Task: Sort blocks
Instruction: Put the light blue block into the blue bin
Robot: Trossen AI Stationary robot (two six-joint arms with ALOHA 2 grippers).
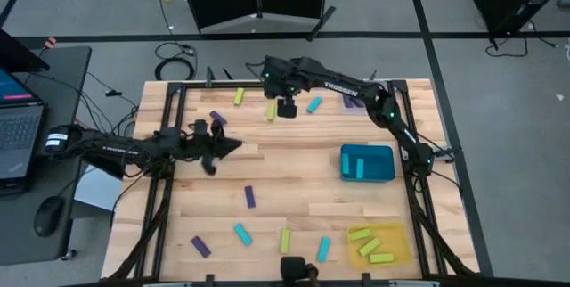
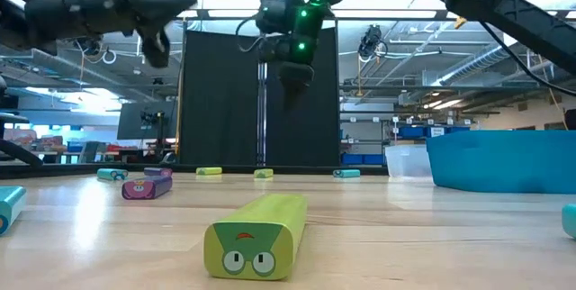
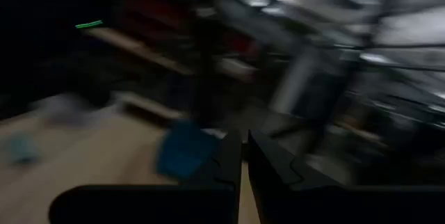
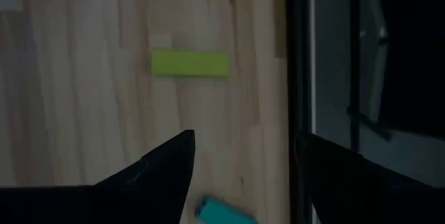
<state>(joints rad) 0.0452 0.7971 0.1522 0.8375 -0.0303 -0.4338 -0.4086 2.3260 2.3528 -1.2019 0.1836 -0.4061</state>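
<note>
Fig.: sorting in progress, seen w/ both arms over the far half of the counter [image 1: 294, 167].

Right tool [image 1: 286, 107] is hanging above the far edge, fingers spread wide and holding nothing. The right wrist view is showing a yellow-green block [image 4: 190, 64] lying flat ahead of the open fingers [image 4: 170, 160], plus a cyan block [image 4: 224, 213] near them.

Left tool [image 1: 233, 145] is sitting mid-counter on the left side; fingers nearly together, only a thin slit between them, apparently w/ nothing inside.

Blocks are lying scattered: purple ones at [image 1: 217, 119] and [image 1: 250, 197], cyan ones toward the near edge [image 1: 242, 233]. The teal tray [image 1: 367, 163] is holding 2 cyan blocks and the yellow tray [image 1: 385, 243] 3 yellow-green ones, so most are unsorted.

Handling (judgement): the blocks are looking rigid, light and smooth-skinned, w/ rounded corners, as on the nearest one [image 2: 257, 236] in the low view. They are probably sliding easily on wood if nudged. Best hold: across the 2 long flat sides at mid-length, fingers square to the long axis, descending vertically.
</note>
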